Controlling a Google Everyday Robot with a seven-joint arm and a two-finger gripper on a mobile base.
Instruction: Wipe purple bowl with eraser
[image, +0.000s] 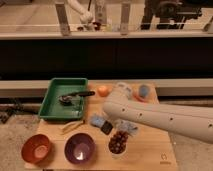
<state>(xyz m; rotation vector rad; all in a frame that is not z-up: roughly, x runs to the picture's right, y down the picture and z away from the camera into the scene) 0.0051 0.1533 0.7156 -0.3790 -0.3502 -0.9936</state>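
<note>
Hand (106, 126) low over table centre, gripping nothing; purple bowl (80, 148) front-left, apart.

green tray (50, 102) holds black-handled tool (75, 96) | orange (103, 90) beside | orange-red bowl (36, 148) front-left | grapes (119, 142)

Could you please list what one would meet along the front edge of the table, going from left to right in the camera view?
Orange bowl → purple bowl → bowl of grapes. Just behind that row, the gripper hangs between the purple bowl and the grapes, with the black fingers at its tip.
</note>
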